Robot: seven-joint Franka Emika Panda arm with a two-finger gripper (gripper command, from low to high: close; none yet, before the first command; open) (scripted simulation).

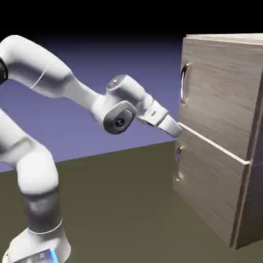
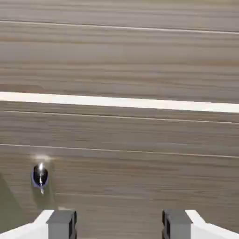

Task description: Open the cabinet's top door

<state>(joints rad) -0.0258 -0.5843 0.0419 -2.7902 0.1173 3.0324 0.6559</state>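
The cabinet (image 1: 241,46) of grey-brown wood grain stands at the exterior view's right. Its top door (image 1: 221,87) is flush with the front, with a curved silver handle (image 1: 184,85) near its left edge. My gripper (image 1: 174,127) is close to the cabinet front, at the height of the pale seam (image 1: 215,146) between the two panels and below the top door's handle. In the hand view my gripper (image 2: 119,226) is open, its grey fingertips (image 2: 60,223) wide apart with only wood grain between them. The seam (image 2: 119,102) crosses that view.
Under the seam is the lower panel (image 1: 208,192) with its own small handle (image 1: 179,156). The hand view shows a shiny handle (image 2: 40,176) end-on at the lower left; I cannot tell which panel it belongs to. The brown floor (image 1: 118,205) runs beneath the arm.
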